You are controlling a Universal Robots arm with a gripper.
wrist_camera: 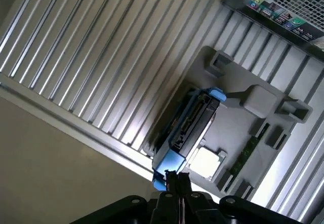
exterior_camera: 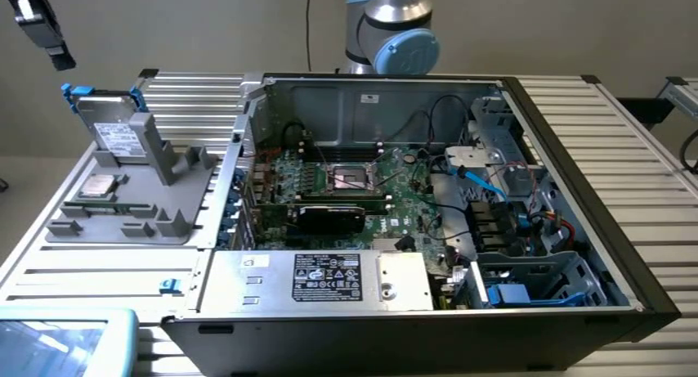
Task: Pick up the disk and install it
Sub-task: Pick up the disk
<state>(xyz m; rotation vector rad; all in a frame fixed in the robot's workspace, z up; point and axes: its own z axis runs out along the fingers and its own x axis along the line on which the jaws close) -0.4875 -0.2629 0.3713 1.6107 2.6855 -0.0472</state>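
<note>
Blue rails frame the disk [exterior_camera: 106,119], which stands on edge in the grey holder [exterior_camera: 196,189]. The print on its white label is unreadable. A square silver chip [exterior_camera: 100,186] lies in the holder beside it. Above the holder hangs the claw [wrist_camera: 177,178], pinched closed and empty. An open computer case [exterior_camera: 371,103] stands just beside the holder.

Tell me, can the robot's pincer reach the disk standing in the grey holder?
Probably yes. The pincer hangs in the air above the disk, which stands upright in the grey holder with nothing covering its top edge. The pincer is shut, though, so it would have to open first.
</note>
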